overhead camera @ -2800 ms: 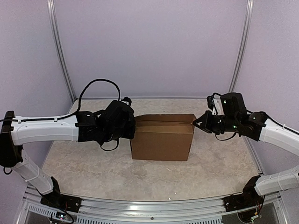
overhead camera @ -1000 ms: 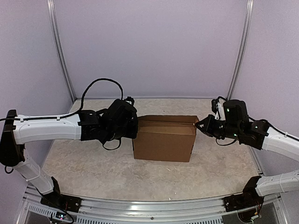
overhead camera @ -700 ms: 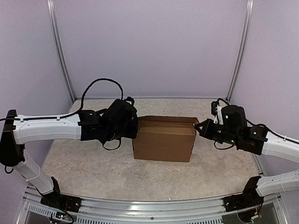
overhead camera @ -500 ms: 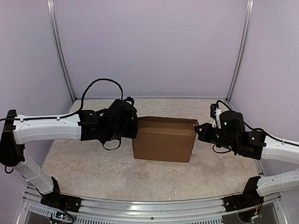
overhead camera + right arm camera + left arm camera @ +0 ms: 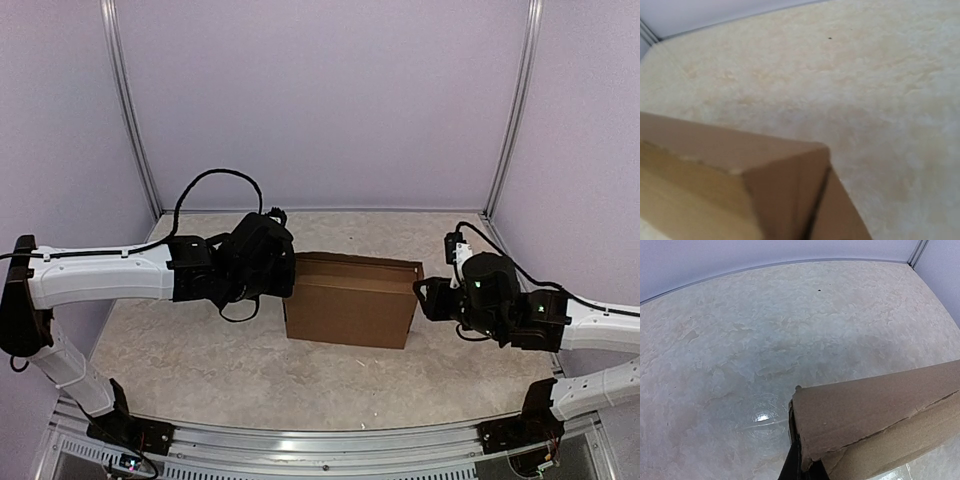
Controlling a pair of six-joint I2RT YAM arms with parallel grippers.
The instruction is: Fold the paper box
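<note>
- I see the paper box standing on the table about midway between the two arms, with its long brown front face turned toward the arm bases.
- It is up in box shape, and its top shows as a narrow strip behind the front face.
- The left gripper is at the box's left end, up near the top edge.
- In the left wrist view, its dark fingers are pressed together and sit right against the near corner of the box.
- I cannot tell whether any cardboard is caught between them.
- That same view shows an upper panel lying over a lower one, with a thin ragged seam running between the two.
- The right gripper is just beside the box's right end, up near the top edge of that end.
- I cannot tell from above whether it is touching the cardboard or whether its jaws are spread.
- The right wrist view shows none of its fingers, only a blurred, close corner of the box with a dark crease between two panels.
- A black cable loops up over the left arm.
- Pale lilac walls close in the table at the back and on both sides.
</note>
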